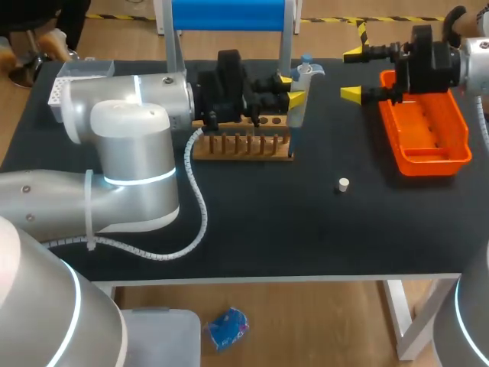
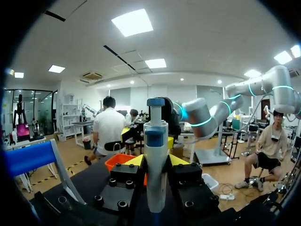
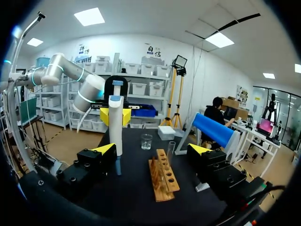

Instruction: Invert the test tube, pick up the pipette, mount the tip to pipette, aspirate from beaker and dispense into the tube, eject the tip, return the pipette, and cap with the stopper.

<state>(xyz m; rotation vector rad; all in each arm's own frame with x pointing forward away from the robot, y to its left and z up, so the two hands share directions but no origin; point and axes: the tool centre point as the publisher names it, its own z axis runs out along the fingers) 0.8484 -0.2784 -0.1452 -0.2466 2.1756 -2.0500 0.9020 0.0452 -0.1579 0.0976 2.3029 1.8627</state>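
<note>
Pipette [image 1: 299, 115] was held upright at upper centre, clamped by the left gripper [image 1: 293, 89], wooden rack [image 1: 241, 145] just below, white stopper [image 1: 344, 183] at centre right, right gripper [image 1: 352, 74] spread wide, nothing held, beside the orange tray [image 1: 428, 157] at upper right.

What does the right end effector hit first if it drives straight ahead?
Probably the pipette, held upright in the left end effector, directly ahead of the open right end effector. It sits slightly toward one finger rather than dead centre, so a near miss is possible.
</note>
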